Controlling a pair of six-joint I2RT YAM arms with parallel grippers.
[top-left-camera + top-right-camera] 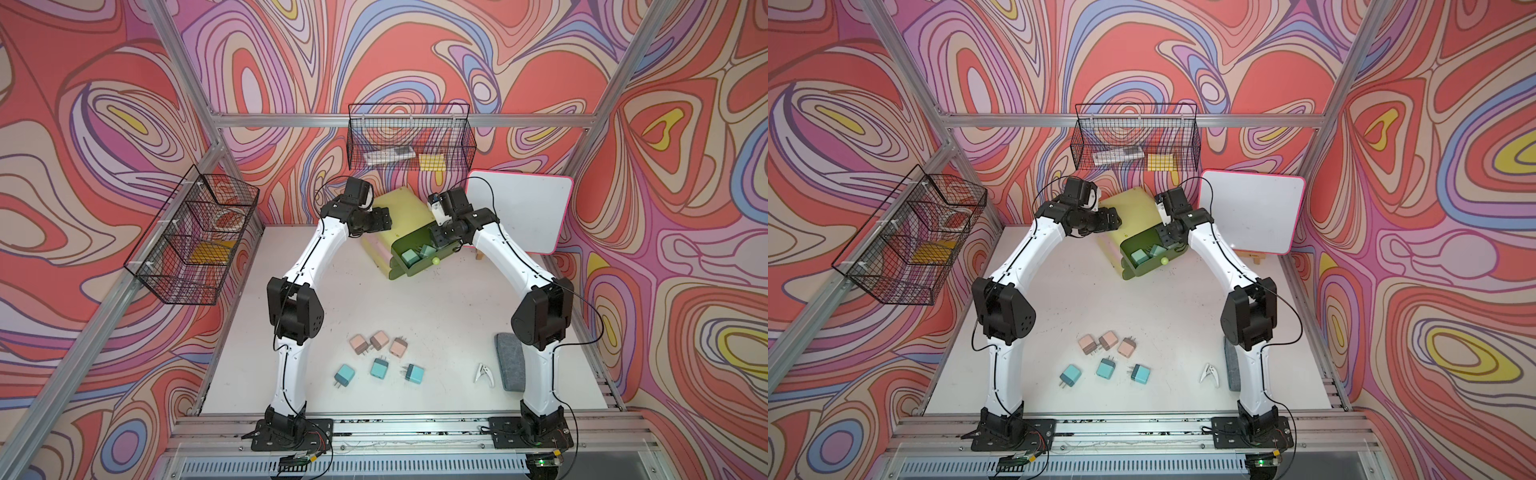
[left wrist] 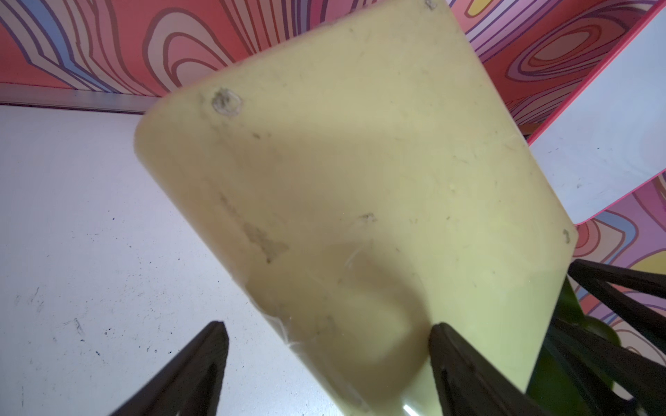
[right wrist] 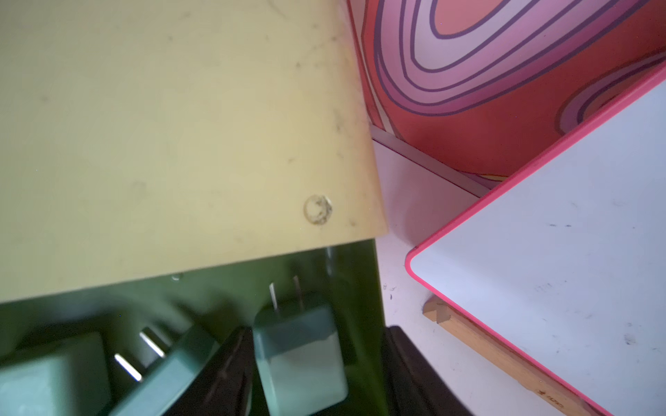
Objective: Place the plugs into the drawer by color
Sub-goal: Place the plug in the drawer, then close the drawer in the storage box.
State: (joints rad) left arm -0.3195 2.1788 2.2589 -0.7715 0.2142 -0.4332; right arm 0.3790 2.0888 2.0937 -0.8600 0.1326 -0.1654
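Observation:
The yellow-green drawer chest stands at the back of the table, one dark green drawer pulled out. Sage green plugs lie inside it. My right gripper hangs open over the drawer's end, with a blurred sage plug between its fingers and a gap beside it. Two more sage plugs lie alongside. My left gripper is open at the chest's left corner. Three pink plugs and three teal plugs lie on the table near the front.
A pink-rimmed whiteboard leans on a wooden stand right of the chest. A white clip and a grey pad lie by the right arm. Black wire baskets hang on the back wall and left wall.

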